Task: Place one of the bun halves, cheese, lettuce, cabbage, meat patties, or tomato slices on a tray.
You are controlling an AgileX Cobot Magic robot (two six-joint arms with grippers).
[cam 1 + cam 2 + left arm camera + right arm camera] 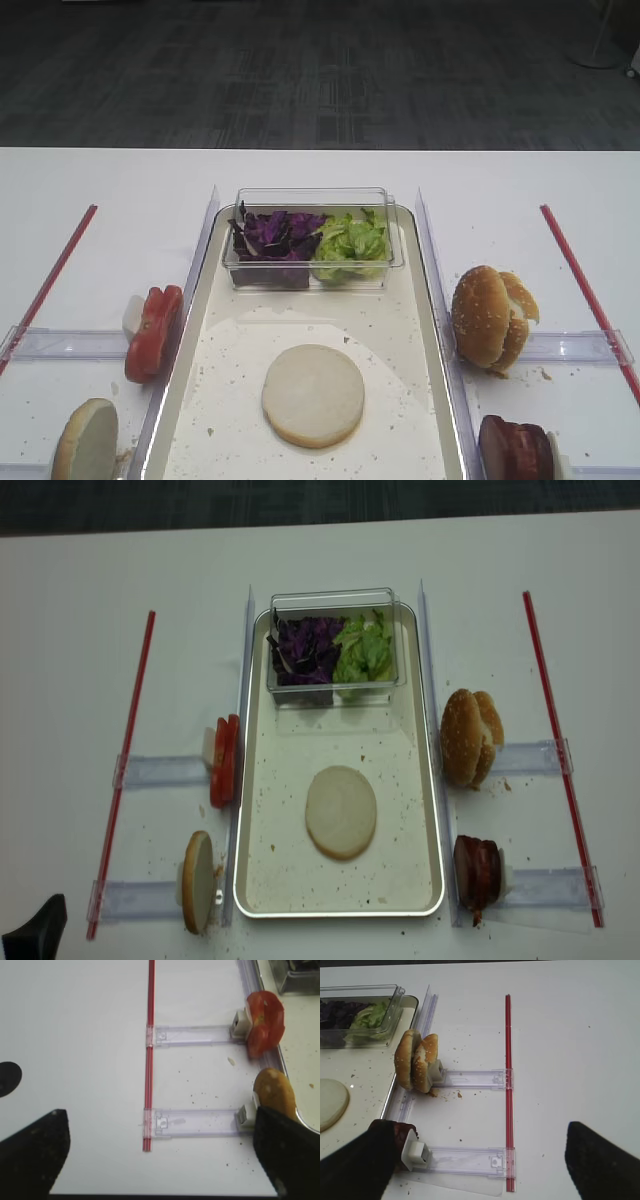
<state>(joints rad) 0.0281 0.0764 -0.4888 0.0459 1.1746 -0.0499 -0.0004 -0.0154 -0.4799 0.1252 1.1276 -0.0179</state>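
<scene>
Centrally on the tray point(425, 810): one bun half point(341, 812), flat. Left of tray: left gripper point(160, 1152), jaws wide, holding nothing. Right of tray: right gripper point(485, 1160), jaws apart, likewise unloaded.

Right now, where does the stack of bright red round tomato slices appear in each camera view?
Exterior high: the stack of bright red round tomato slices stands at the left, just outside the tray rim.
Exterior high (realsense): left of centre, beside the same rim.
Left wrist: upper right.
Right wrist: not in view.
Shared landmark: the left red strip.
</scene>
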